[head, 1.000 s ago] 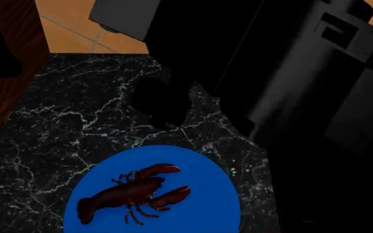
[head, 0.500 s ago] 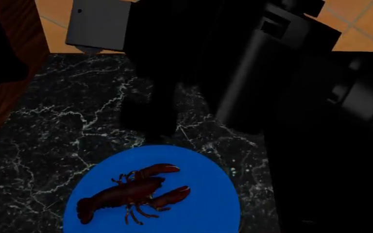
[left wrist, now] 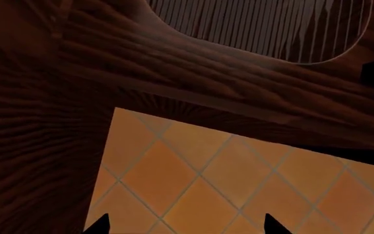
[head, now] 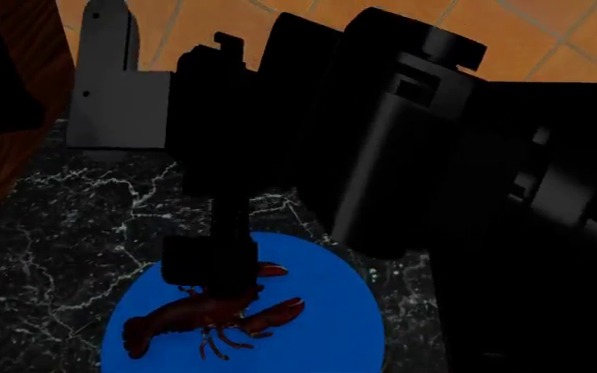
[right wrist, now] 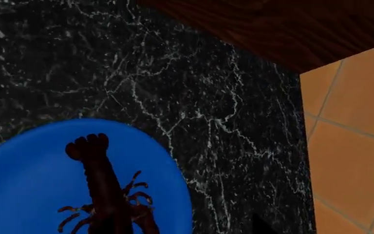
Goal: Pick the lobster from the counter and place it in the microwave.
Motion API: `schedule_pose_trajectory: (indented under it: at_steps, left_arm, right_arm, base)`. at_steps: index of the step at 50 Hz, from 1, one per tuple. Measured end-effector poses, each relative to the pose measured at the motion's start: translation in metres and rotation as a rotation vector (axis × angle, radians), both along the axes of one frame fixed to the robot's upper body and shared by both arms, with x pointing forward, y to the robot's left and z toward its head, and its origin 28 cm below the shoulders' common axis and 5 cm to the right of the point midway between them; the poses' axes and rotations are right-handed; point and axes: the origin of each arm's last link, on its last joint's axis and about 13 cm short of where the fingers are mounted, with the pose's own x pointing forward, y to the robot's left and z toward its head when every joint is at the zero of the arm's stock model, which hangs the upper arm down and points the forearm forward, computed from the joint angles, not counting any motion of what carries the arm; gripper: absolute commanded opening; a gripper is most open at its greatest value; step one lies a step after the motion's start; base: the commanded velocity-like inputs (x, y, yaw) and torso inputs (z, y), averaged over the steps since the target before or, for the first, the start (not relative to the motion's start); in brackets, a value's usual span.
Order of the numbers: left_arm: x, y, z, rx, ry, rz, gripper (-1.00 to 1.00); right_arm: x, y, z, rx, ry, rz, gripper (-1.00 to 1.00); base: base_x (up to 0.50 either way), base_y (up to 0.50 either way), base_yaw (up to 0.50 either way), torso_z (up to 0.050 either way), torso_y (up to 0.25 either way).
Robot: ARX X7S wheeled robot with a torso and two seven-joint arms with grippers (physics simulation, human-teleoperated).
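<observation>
On blue plate (head: 329, 334) atop counter (head: 60, 225): lobster (head: 211, 315), whole, tail end clear in R wrist cam. R gripper (head: 211, 268) sits right over its claws, jaw state can't tell. L gripper (left wrist: 183, 226) tips spread, holding nothing

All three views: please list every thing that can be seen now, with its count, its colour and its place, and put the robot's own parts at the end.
lobster: one, dark red, lying on the blue plate, partly under the right pincer.
plate: one, round, blue, on the counter at the near edge of the head view.
counter: one, black marble look with white veins, under the plate.
tiled wall: orange, behind the counter.
wooden cabinet: dark reddish-brown, beside the tiles in the left wrist view.
right arm: one, black, reaching across the head view.
right pincer: one, black, over the lobster; open or shut cannot be told.
left pincer: one, two dark tips apart, facing the tiles.
</observation>
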Motion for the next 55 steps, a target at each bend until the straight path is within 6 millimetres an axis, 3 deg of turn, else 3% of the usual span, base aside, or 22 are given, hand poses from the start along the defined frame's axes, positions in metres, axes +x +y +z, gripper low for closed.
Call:
schedule_pose_trajectory:
  at_steps: [26,55]
  left_arm:
    - [-0.001,-0.001,0.001,-0.024,-0.001,-0.013,1.0]
    - [-0.004,-0.002,0.002,-0.065,0.001,-0.047,1.0]
  right_arm:
    - [-0.01,0.019,-0.035,-0.079,0.079,0.103,1.0]
    - [0.005,0.022,-0.074,-0.146,0.124,0.083,1.0]
  base:
    - [0.0,0.02,0.02,0.002,0.002]
    - [0.0,0.02,0.02,0.002,0.002]
